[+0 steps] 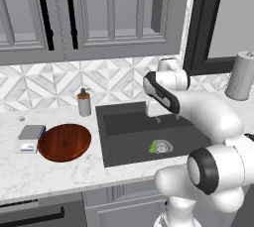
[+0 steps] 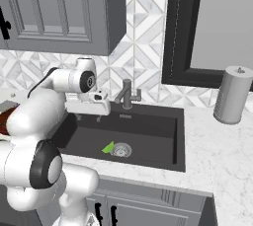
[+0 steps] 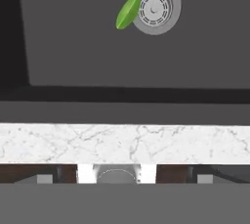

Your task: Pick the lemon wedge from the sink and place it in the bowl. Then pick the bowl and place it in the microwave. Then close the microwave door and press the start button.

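**A:** You have a white marble counter (image 1: pixel 59 174) under grey cabinets, with a patterned tile backsplash behind it and the dark sink (image 1: pixel 124 144) set into it. Where's your target?

**B:** The lemon wedge (image 1: pixel 153 146) lies on the basin floor, touching the left rim of the round silver drain (image 3: pixel 155 6). It probably slid there because the floor dips toward the drain.

**A:** And your gripper (image 2: pixel 90 116)?

**B:** It hangs above the front of the basin, well forward of the faucet (image 2: pixel 127 93), jaws spread wide and holding nothing. In the hand view it looks straight down into the sink, so I judge you are lining up a descent.

**A:** Room to move?

**B:** The basin is wide and bare apart from the wedge, so you can come down freely. Watch the faucet well behind the hand. The wooden bowl (image 1: pixel 64 142) sits on the counter left of the sink, near its rim, so lift the wedge clear of that left wall. A soap bottle (image 1: pixel 84 103) stands behind, well apart.
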